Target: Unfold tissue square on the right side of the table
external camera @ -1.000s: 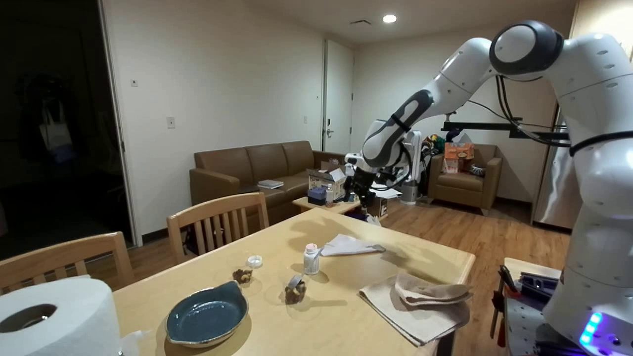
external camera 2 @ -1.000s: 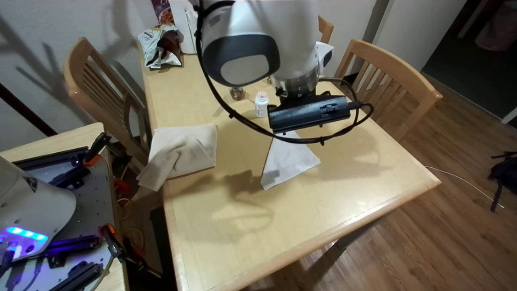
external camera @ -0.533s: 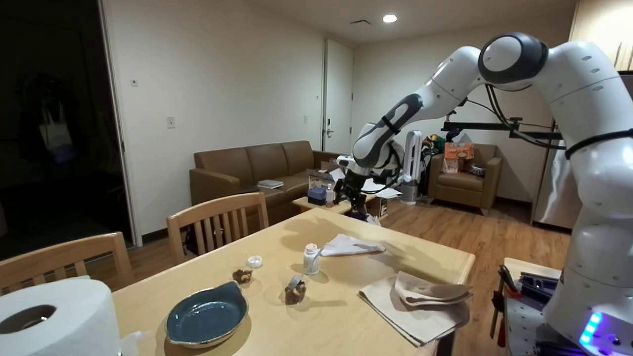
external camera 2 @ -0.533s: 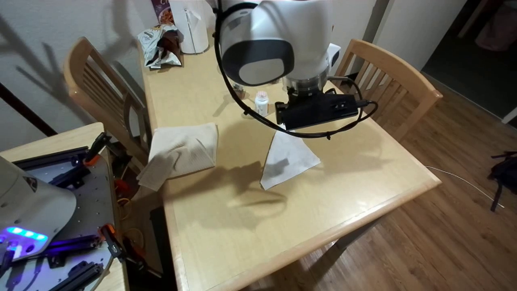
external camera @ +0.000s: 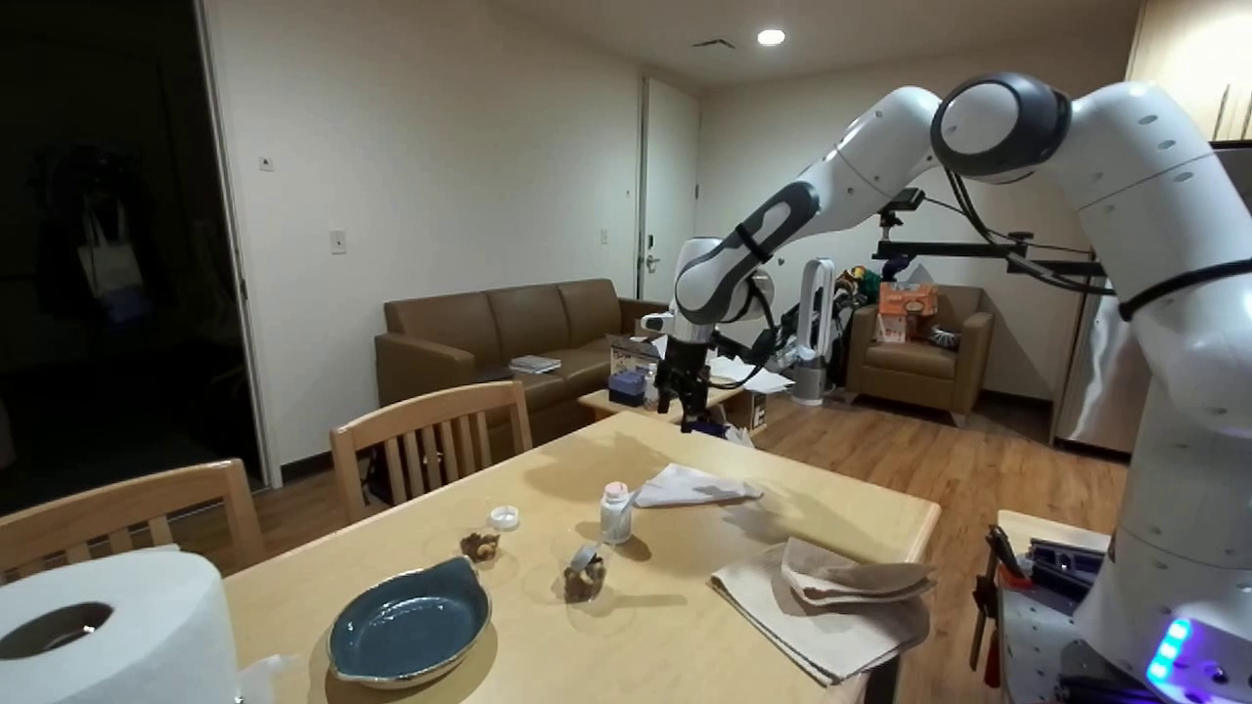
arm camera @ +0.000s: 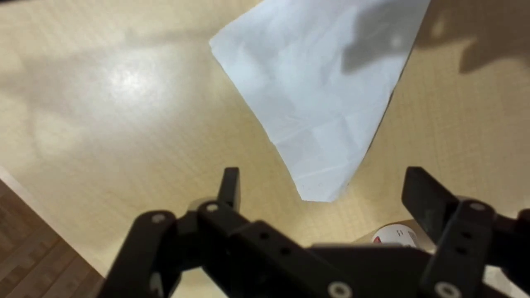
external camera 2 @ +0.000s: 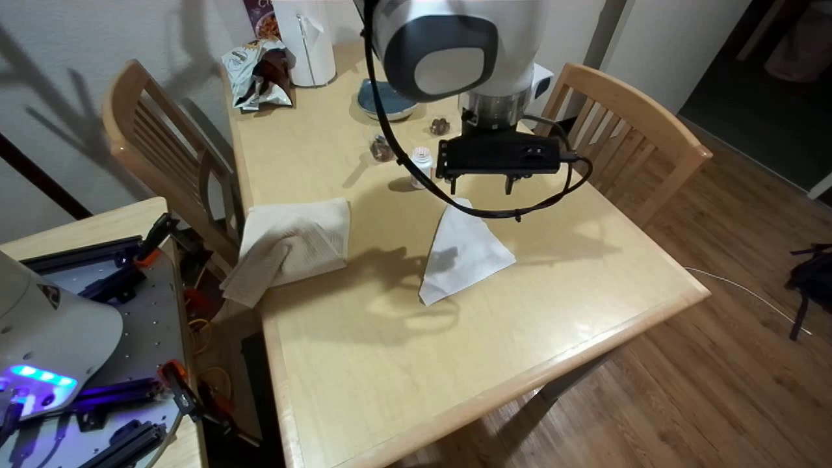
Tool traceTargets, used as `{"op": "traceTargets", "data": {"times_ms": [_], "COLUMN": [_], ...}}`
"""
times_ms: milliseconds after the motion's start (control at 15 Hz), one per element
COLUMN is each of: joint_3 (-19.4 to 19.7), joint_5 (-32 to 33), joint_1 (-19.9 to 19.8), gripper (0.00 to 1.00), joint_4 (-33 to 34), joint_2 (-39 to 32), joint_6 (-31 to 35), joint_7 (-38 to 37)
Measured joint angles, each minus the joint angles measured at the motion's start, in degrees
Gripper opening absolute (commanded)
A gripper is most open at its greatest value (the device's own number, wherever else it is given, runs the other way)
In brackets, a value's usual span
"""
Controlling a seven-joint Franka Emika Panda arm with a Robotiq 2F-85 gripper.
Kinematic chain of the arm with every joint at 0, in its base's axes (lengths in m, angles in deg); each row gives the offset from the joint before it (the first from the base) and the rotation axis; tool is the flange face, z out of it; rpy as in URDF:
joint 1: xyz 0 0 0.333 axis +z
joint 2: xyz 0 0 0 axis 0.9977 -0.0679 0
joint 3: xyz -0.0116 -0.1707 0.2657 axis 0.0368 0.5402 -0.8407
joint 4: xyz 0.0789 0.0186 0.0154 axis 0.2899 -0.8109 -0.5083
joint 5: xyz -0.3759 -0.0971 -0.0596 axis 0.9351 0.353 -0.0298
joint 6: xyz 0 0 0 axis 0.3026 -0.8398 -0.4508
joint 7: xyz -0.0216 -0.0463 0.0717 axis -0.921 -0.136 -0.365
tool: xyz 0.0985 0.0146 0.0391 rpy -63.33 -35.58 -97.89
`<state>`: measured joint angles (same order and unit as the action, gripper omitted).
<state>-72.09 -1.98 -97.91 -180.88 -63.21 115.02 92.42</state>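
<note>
The white tissue point(external camera: 693, 486) lies on the table folded in a roughly triangular shape. In an exterior view the tissue point(external camera 2: 463, 255) lies in front of the arm, a narrow end pointing toward the bottle. In the wrist view the tissue point(arm camera: 314, 91) fills the upper middle, its blunt narrow end lying between the fingertips in the picture. My gripper point(arm camera: 322, 180) is open, with nothing between its fingers. In both exterior views the gripper point(external camera: 677, 411) point(external camera 2: 481, 187) hovers above the table, pointing down, apart from the tissue. The tissue's far part is cut off in the wrist view.
A white bottle point(external camera 2: 421, 168) stands close to the tissue's narrow end; its cap point(arm camera: 393, 235) shows beside my right finger. A beige cloth point(external camera: 782, 611) lies at the robot-side edge. A blue dish point(external camera: 411, 626), brown clumps point(external camera: 584, 577) and a paper roll point(external camera: 108, 626) stand farther off.
My arm has moved left in an exterior view, with the gripper dropping slightly and turning more upright. Its two fingers have come into sight from behind the camera mount. The tissue has not moved.
</note>
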Motion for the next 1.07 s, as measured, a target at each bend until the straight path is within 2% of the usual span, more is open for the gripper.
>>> {"op": "traceTargets", "data": {"times_ms": [333,533,1067], "joint_3": [2.3,3.4,3.8], "joint_5": [0.5,0.6,3.4], "joint_1": [0.6,0.1,-0.1], "gripper": [1.0,1.0,1.0], "joint_4": [7.5,10.2,13.8], "joint_2": [-2.8,-4.0,-6.2], "joint_6": [-9.3,-13.0,-14.8], "joint_7": [-7.9,-9.3,-9.2]}}
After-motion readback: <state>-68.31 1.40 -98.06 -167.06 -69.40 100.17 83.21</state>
